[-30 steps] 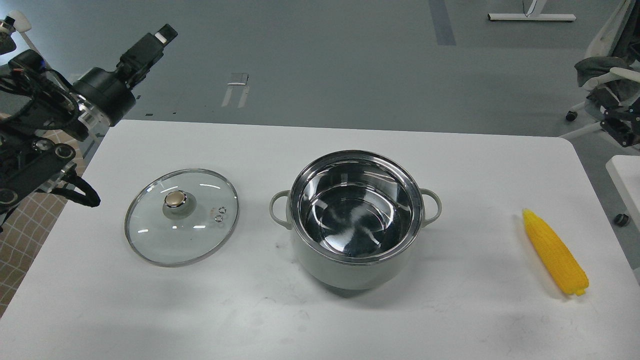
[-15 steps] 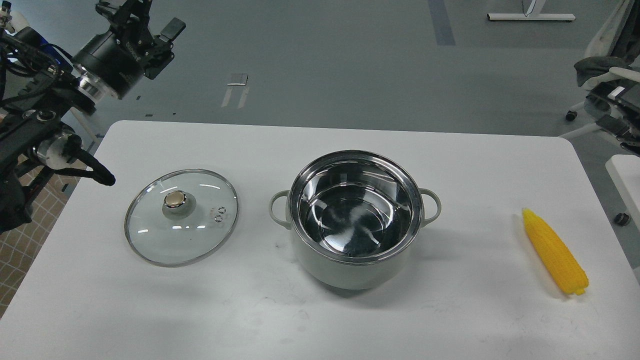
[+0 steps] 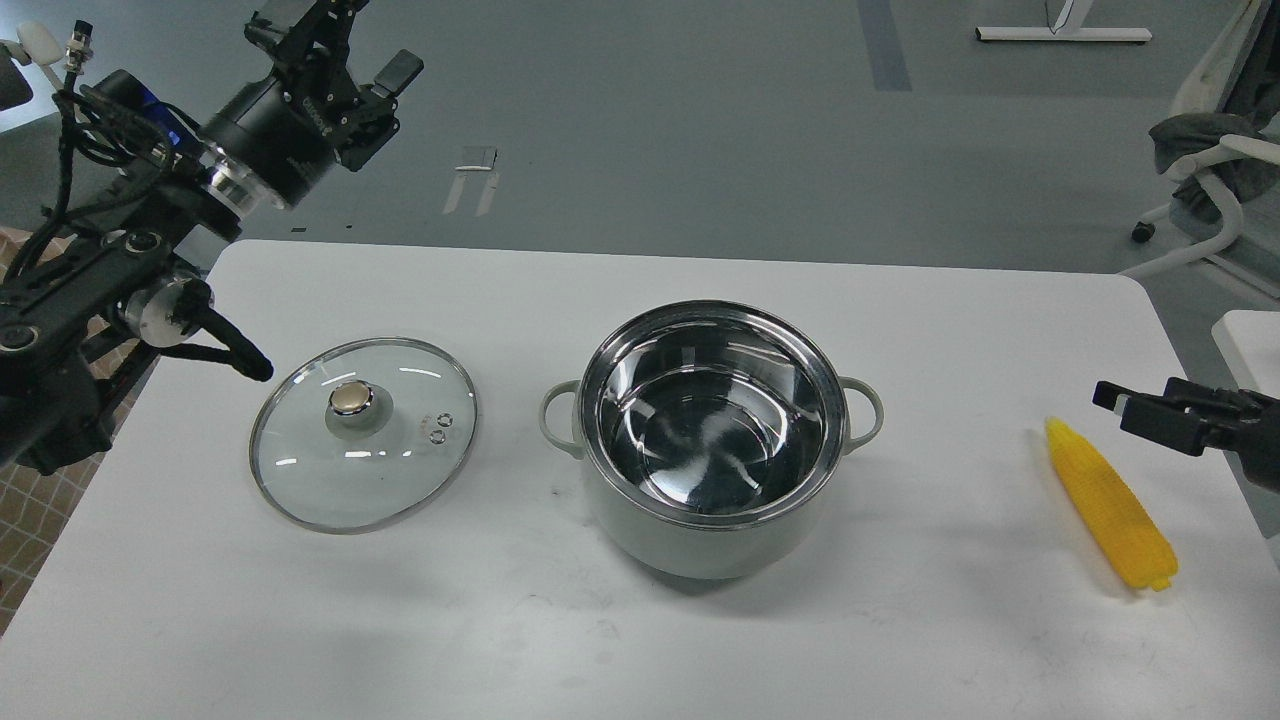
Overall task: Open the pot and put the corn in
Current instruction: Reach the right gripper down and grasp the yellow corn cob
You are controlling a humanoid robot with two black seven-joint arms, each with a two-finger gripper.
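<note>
The pale grey-green pot (image 3: 700,545) stands uncovered at the middle of the white table (image 3: 640,650), and its shiny steel inside is empty. The glass lid (image 3: 400,470) with a metal knob lies flat on the table to the pot's left. The yellow corn (image 3: 1110,505) lies on the table near the right edge. My left gripper (image 3: 335,45) is open and empty, raised high beyond the table's far left corner. My right gripper (image 3: 1112,397) comes in from the right edge just above the corn's tip. It is dark and its fingers are spread open.
An office chair (image 3: 1205,150) stands on the grey floor at the back right. The corner of another white table (image 3: 1250,345) shows at the right edge. The left arm's cables hang over the table's left edge near the lid.
The left gripper has risen and moved right, away from the lid, and turned. The right gripper has come down and further in from the right, just above the corn. Pot, lid and corn have not moved.
</note>
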